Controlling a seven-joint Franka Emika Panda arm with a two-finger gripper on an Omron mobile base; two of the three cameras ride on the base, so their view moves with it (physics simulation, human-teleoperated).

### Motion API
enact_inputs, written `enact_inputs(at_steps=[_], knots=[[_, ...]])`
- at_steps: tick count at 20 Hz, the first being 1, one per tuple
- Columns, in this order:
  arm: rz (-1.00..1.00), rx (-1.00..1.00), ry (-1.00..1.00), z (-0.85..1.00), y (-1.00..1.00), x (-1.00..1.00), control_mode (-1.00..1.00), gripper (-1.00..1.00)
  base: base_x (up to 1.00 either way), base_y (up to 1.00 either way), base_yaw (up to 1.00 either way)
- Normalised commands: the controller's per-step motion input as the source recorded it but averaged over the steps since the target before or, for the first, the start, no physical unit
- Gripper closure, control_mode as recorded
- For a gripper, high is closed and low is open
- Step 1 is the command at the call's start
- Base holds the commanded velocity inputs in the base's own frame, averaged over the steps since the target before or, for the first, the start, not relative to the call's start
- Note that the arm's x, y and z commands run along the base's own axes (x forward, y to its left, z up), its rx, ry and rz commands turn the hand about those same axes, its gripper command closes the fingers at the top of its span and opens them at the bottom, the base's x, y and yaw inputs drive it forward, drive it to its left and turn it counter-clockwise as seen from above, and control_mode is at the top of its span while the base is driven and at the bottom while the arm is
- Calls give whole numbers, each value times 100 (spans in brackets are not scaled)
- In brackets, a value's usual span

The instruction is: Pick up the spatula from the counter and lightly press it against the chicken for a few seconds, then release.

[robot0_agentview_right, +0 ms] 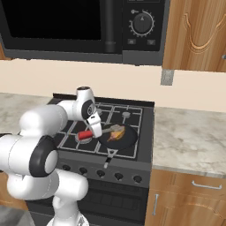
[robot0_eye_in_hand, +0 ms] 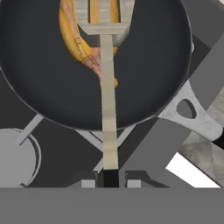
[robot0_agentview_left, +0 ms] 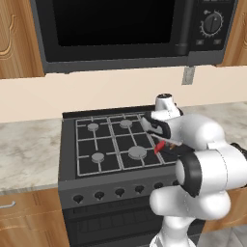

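One risk: gripper (robot0_eye_in_hand: 110,181), clamped on spatula (robot0_eye_in_hand: 107,109), pressing hard could slide chicken (robot0_eye_in_hand: 81,50) across the frying pan (robot0_eye_in_hand: 43,87).

Open stove grates (robot0_agentview_left: 103,142) left of tool (robot0_eye_in_hand: 110,180), pan (robot0_agentview_right: 128,141) just beside, microwave (robot0_agentview_left: 116,29) overhead

Arm (robot0_agentview_right: 44,123) bent, forearm reaching forward and low. Pincer (robot0_eye_in_hand: 110,180) pointed downward, both fingers (robot0_eye_in_hand: 89,183) clamped tight on the spatula (robot0_eye_in_hand: 107,109) handle, wrist tilted.
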Motion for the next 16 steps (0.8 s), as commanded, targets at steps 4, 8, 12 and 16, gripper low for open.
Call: enact_inputs(at_steps=[4, 8, 12, 16], knots=[[0, 0, 4, -10, 1, -2, -100, 100, 0, 0, 0], [0, 0, 6, -14, 1, -2, -100, 100, 0, 0, 0], [0, 0, 6, -14, 2, -3, -100, 100, 0, 0, 0], [0, 0, 6, -12, 1, -5, -100, 100, 0, 0, 0]])
